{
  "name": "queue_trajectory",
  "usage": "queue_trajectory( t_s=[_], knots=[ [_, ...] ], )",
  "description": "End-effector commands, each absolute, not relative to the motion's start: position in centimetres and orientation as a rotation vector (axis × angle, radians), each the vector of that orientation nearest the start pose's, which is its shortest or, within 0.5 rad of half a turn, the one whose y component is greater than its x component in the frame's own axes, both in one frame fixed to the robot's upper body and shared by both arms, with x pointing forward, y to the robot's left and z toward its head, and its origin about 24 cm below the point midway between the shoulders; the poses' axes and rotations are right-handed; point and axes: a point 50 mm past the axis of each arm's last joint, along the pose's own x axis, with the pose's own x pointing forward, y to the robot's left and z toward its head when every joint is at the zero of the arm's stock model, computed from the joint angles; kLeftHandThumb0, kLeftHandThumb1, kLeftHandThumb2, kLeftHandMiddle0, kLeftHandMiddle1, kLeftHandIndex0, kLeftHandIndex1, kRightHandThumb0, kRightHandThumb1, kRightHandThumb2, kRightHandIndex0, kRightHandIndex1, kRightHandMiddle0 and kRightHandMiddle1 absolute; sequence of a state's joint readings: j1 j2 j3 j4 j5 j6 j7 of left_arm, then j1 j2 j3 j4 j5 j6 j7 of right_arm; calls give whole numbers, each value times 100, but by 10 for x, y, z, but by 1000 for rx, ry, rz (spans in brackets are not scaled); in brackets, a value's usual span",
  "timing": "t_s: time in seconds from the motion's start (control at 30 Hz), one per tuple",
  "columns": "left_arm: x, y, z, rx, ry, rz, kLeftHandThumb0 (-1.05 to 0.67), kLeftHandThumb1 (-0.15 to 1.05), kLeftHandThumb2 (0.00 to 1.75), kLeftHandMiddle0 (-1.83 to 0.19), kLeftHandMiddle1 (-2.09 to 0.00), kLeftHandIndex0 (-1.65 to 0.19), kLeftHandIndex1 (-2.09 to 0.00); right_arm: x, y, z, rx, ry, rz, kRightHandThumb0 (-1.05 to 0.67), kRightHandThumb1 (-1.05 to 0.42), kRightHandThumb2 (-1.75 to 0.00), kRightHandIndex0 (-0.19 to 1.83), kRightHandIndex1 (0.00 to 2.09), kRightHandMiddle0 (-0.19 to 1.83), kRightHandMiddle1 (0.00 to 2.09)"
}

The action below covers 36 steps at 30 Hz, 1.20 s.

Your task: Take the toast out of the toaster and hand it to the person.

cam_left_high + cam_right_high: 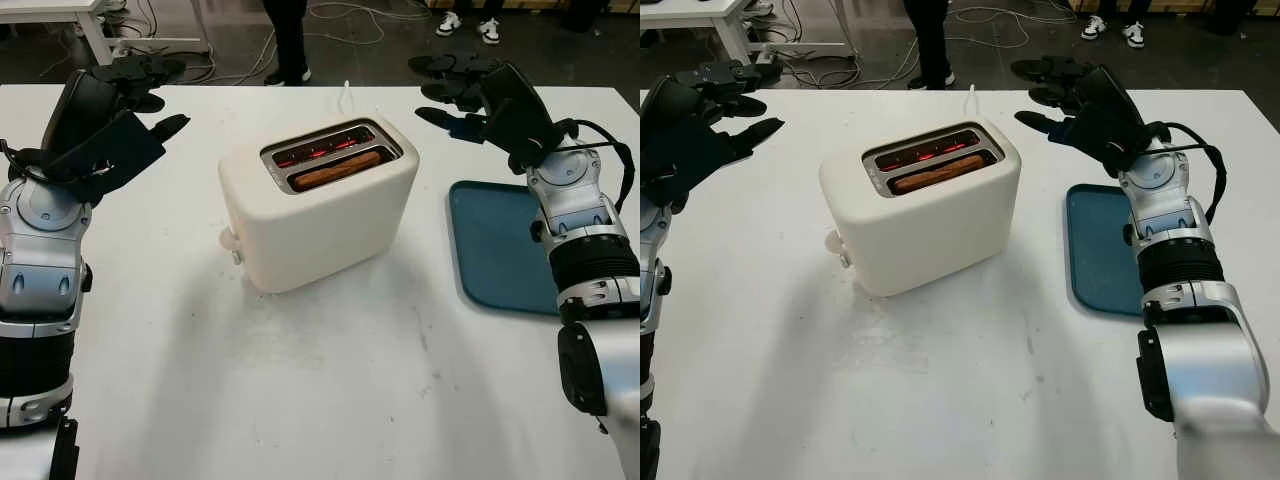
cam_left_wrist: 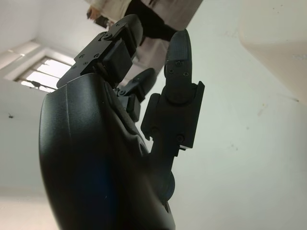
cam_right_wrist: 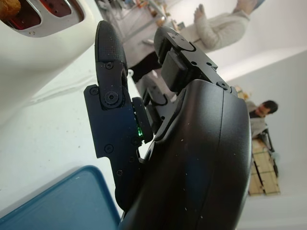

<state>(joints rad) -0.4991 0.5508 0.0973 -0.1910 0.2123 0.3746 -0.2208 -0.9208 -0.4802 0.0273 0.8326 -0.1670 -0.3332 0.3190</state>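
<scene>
Cream toaster [image 1: 318,205] mid-table, toast [image 1: 337,170] sunk in near slot (elements glowing red).

Both eye views look forward and down from head height, sharing the white table [image 1: 330,380], the toaster [image 1: 318,205] between the raised hands, and the blue tray [image 1: 1102,250]. Each wrist camera sits close behind its own hand (left hand [image 2: 120,143], right hand [image 3: 182,143]), facing past the fingers toward the room beyond the table.
</scene>
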Motion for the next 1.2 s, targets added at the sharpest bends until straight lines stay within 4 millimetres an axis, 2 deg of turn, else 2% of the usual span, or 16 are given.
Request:
queue_trajectory(
  t_s=[0.0,1.17],
  knots=[
    [308,224,228,716,-282,40,-40,92,20,-31,-78,-60,-2,391,-204,195,-667,-320,276,-62,-92,-22,58,0,56,0],
    [308,224,227,728,-285,42,-40,92,21,-31,-78,-60,-2,391,-204,194,-670,-313,277,-62,-92,-22,58,0,55,0]
  ],
)
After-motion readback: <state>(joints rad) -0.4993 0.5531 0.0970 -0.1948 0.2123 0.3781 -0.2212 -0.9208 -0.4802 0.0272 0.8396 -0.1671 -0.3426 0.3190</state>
